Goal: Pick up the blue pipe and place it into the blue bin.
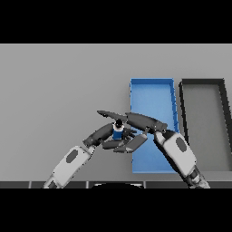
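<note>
Left hand (136,123) curls round the pipe (118,132) just left of the bin (152,86); right hand (103,132) reaching in beside it; short, stiff, probably light and slippery; grip mid-body.

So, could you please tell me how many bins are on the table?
2. The blue bin lies right of centre, with the right hand over its left edge; the black bin lies beside it, further right.
</note>
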Motion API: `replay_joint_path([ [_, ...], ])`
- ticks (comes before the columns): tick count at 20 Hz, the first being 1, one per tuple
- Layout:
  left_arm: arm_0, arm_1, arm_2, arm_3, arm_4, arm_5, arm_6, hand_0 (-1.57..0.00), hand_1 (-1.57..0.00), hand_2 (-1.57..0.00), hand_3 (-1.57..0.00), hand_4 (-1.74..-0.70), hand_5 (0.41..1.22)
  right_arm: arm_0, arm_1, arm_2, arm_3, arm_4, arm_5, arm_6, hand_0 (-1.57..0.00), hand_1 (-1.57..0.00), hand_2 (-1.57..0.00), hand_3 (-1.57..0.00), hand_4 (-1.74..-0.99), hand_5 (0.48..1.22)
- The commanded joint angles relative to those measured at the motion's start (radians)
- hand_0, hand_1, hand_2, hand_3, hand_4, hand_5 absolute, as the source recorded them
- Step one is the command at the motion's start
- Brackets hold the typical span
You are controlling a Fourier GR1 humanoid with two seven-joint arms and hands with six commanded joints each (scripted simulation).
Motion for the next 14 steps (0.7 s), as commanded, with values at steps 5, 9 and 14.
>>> replay_joint_path([
  [5, 0.007, -0.005, 0.007, -0.001, -0.003, -0.011, -0.009, -1.57, -1.57, -1.57, -1.28, -1.57, 1.221, -0.062, 0.047, 0.025, 0.063, -0.002, 0.022, 0.018, -0.11, -0.14, -0.16, -0.12, -1.291, 0.483],
  [9, 0.002, 0.021, -0.017, -0.028, -0.085, 0.027, 0.050, -1.57, -1.54, -1.57, -1.21, -1.67, 1.221, -0.104, 0.080, 0.046, 0.096, -0.005, 0.041, -0.017, -0.87, -0.88, -0.88, -0.77, -1.486, 0.516],
  [14, 0.016, -0.023, 0.022, -0.010, -0.032, -0.017, 0.004, -1.57, -1.56, -1.57, -1.45, -1.72, 1.221, -0.103, 0.083, 0.055, 0.096, -0.043, 0.014, -0.054, -1.34, -1.34, -1.34, -1.29, -1.445, 0.923],
])
